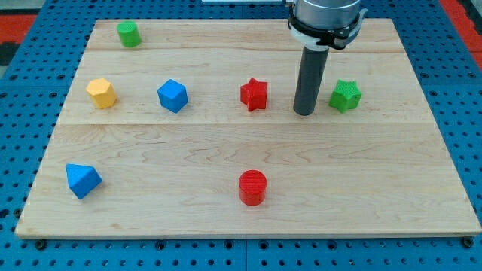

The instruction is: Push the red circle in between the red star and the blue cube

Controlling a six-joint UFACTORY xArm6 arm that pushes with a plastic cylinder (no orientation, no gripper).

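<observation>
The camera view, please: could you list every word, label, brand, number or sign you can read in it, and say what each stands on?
None: no text can be read anywhere in the camera view.
The wooden board is bare wood.
The blocks, such as the red circle, red star and blue cube, carry no marks.
The rod above my tip shows no label.

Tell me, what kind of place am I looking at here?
Most likely a robotics lab test bench. A wooden board sits on a blue perforated mounting table, small coloured blocks such as the red circle lie scattered, and my tip rests between the red star and the green star.
</observation>
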